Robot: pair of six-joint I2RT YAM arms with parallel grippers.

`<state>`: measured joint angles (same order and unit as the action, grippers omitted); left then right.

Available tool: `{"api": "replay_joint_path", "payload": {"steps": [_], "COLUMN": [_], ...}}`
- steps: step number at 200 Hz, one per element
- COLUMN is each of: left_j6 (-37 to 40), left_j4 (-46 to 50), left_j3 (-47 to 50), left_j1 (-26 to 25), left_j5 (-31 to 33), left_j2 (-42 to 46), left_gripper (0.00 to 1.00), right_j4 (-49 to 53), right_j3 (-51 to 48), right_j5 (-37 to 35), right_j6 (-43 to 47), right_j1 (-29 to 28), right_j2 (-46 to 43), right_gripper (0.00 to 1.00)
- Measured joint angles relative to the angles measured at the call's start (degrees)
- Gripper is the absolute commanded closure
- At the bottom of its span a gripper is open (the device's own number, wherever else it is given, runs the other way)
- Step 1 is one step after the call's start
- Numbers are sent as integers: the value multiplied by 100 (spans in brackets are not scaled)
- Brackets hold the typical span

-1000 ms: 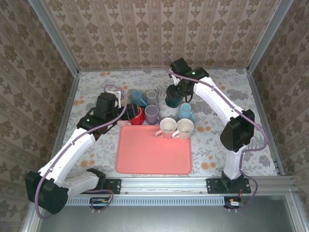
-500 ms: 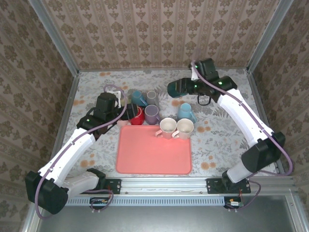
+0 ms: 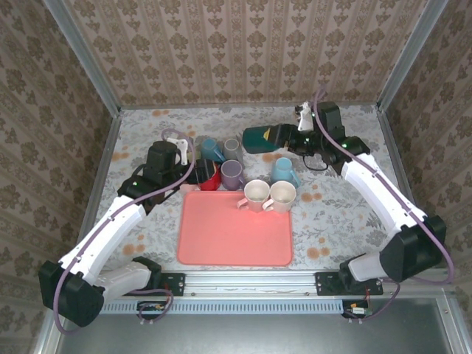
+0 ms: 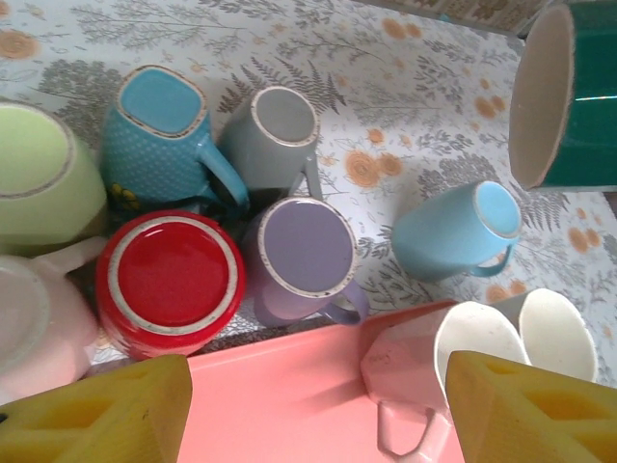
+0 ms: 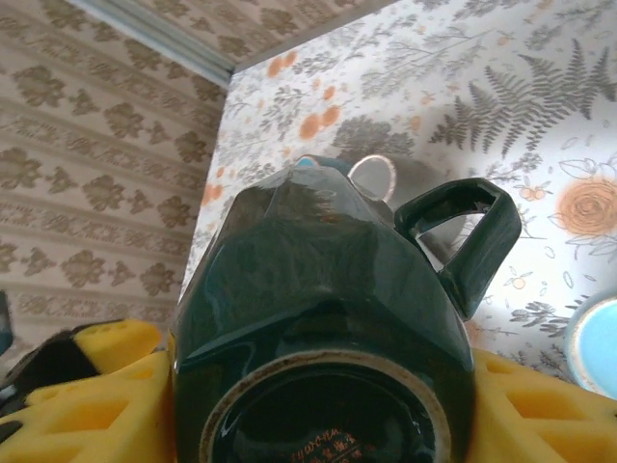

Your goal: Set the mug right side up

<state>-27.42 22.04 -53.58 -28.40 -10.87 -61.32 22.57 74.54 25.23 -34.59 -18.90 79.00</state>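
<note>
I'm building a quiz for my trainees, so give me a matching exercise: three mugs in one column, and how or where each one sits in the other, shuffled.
1. dark green mug
2. red mug
3. two pale mugs

A. upright at the pink tray's far edge
B. gripped in the right hand, tipped sideways
C. base up beside the purple mug

Pairs: 1-B, 2-C, 3-A

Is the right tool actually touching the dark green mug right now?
Touching. The right wrist view shows the dark green mug pressed between both yellow fingers of the right tool.
</note>
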Motion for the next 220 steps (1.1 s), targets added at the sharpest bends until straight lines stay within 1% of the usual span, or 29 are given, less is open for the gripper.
{"api": "replay_joint_path", "payload": {"steps": [13, 28, 42, 66, 99, 132, 154, 184, 203, 220], "left_j6": [0, 0, -2, -22, -267, -813, -1309, -1906, -2227, -2516], "left_j4": [-15, -13, 52, 245, 584, 970, 1279, 1722, 1998, 2048], "left_j3": [-2, -24, -96, -376, -968, -1591, -1996, -2122, -2124, -2127], "left_j1": [0, 0, 0, 0, 0, 4, 7, 7, 24, 39], "left_j5": [-92, -160, -203, -297, -424, -671, -935, -1106, -1152, -1272], "left_j2": [0, 0, 0, 13, 120, 35, -308, -660, -699, -699], "left_gripper": [28, 28, 29, 29, 28, 27, 27, 27, 27, 27], "right_j4": [11, 61, 92, -203, -710, -1626, -2315, -2756, -2870, -2922], "right_j3": [2, 2, -39, -638, -1550, -2068, -2258, -2267, -2267, -2271], "right_j5": [-105, -352, -627, -1108, -2310, -3589, -4234, -4828, -5139, -5340], "right_j6": [411, 1137, 1982, 3585, 5982, 8463, 9962, 11283, 11868, 12290], "right_j1": [-160, -503, -857, -1427, -2321, -3101, -3397, -3543, -3646, -3779], "right_j2": [-164, -354, -509, -975, -1449, -1410, -1226, -964, -907, -844], "right_gripper": [63, 63, 67, 68, 67, 65, 65, 64, 64, 64]}}
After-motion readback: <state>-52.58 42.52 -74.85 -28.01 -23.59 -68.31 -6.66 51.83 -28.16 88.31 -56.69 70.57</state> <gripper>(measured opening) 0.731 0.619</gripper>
